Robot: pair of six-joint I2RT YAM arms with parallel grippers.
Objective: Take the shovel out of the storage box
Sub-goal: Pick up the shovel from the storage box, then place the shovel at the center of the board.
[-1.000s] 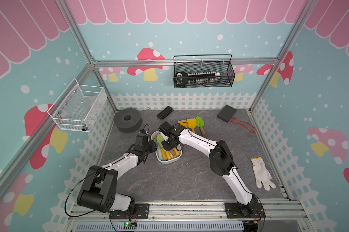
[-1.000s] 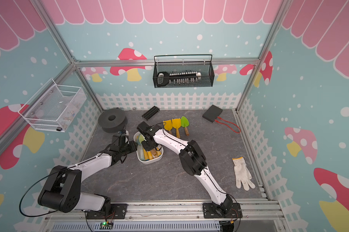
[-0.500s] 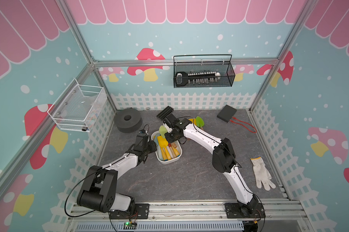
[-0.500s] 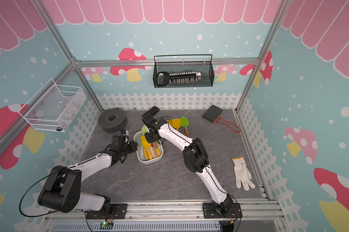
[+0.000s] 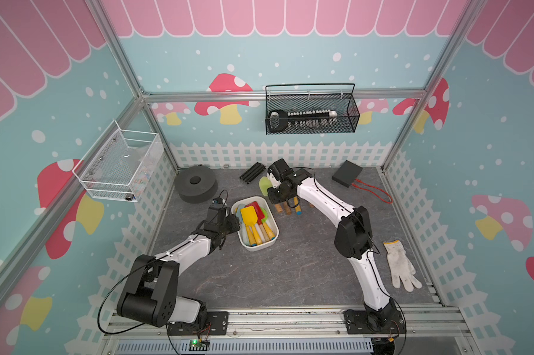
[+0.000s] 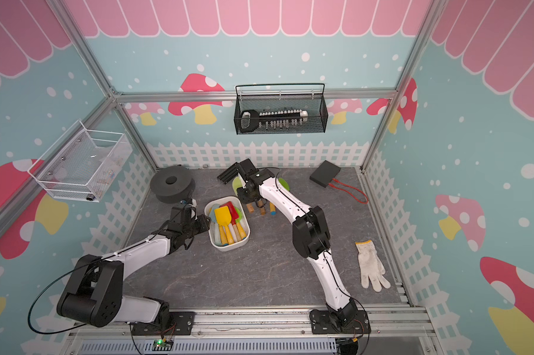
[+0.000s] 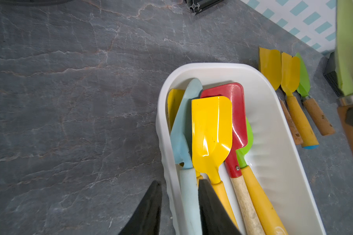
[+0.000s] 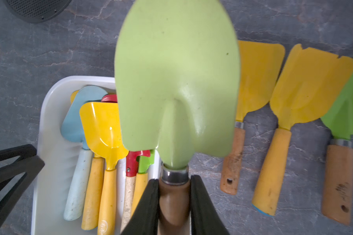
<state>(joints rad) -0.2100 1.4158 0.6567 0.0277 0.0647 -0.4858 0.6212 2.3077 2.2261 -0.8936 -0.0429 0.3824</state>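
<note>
The left gripper [image 7: 179,183] straddles the wall of the box [image 7: 212,67], I think to steady it. Beyond the box, the right gripper [image 8: 174,180] clamps the handle of the pale green shovel [image 8: 175,71], which is in the air and clear of the box, so what remains, I think, is to lower it and let go. The row of shovels [image 8: 305,81] lies just beside on the table [image 5: 290,270], so it must come down without hitting them.

Pale green shovel [image 8: 175,81]: blade rim blurred; handle end cut off by the frame edge, inside the right pincer [image 8: 174,180].
Storage box [image 8: 49,142]: one side masked by that blade in the right wrist view; near end cut off in the left wrist view.
Left pincer [image 7: 179,182]: fingers [image 7: 149,211] run out of frame, astride the box wall; we cannot tell contact.
Loose shovels [image 5: 288,210]: in both top views, blades mostly hidden under the right arm [image 5: 321,196].
Black basket [image 5: 350,116]: contents too small for us to identify.
</note>
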